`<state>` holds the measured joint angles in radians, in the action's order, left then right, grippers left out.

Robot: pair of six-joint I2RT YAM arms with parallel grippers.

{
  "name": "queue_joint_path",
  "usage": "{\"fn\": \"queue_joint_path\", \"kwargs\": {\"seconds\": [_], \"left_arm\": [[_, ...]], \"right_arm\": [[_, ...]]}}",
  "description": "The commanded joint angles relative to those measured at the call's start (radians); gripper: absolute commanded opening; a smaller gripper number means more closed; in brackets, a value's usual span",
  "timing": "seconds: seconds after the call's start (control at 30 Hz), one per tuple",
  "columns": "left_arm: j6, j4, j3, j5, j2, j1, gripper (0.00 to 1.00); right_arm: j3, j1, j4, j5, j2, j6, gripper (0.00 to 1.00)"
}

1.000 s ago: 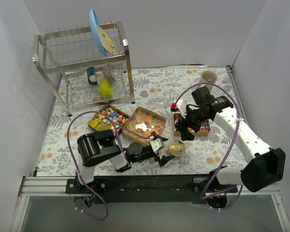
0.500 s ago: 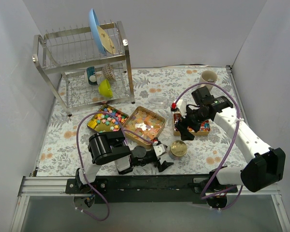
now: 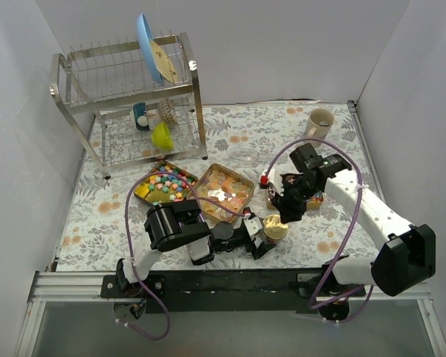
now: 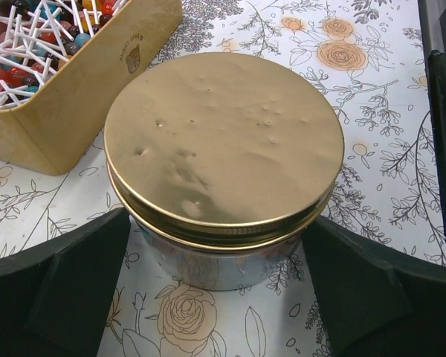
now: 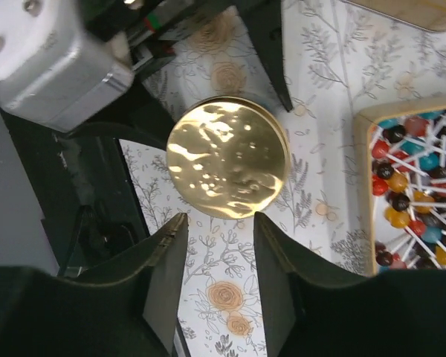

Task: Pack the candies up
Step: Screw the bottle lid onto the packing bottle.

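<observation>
The candies lie in three open gold tins: pastel star-like ones (image 3: 163, 184), orange-yellow wrapped ones (image 3: 221, 192), and small red, white and blue ones (image 5: 412, 186) in the right tin (image 4: 74, 97), which my right arm partly hides from above. A round jar with a gold lid (image 3: 274, 225) stands in front of the tins. My left gripper (image 4: 217, 217) is open, one finger on each side of the jar (image 4: 223, 149), low on the cloth. My right gripper (image 5: 220, 219) hangs over the lid (image 5: 227, 156), jaws half narrowed with only cloth between them.
A steel dish rack (image 3: 126, 97) at the back left holds a blue plate (image 3: 149, 48) and a yellow-green cup (image 3: 161, 135). A beige mug (image 3: 320, 119) stands at the back right and a clear lid (image 3: 245, 155) lies behind the tins. White walls close in the floral cloth.
My left gripper slid right until its fingers flank the gold-lidded jar. My right gripper left the right tin, moved toward the jar, and its jaws narrowed.
</observation>
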<state>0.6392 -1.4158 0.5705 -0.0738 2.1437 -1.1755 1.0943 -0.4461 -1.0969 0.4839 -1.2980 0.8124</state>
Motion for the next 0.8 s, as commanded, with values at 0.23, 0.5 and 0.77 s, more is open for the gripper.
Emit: {"fn": "queue_joint_path", "kwargs": {"seconds": [0.23,0.5,0.77], "left_arm": [[0.000,-0.321,-0.106,-0.081,0.061,0.004,0.67],[0.010,-0.259,-0.095,-0.104,0.067,0.004,0.18],[0.011,-0.255,-0.098,-0.135,0.071,0.002,0.03]], "right_arm": [[-0.152,-0.160,0.196,0.047,0.029,0.038,0.20],[-0.212,-0.160,0.328,0.068,0.025,-0.051,0.01],[-0.292,-0.158,0.405,-0.013,0.005,-0.087,0.01]]}}
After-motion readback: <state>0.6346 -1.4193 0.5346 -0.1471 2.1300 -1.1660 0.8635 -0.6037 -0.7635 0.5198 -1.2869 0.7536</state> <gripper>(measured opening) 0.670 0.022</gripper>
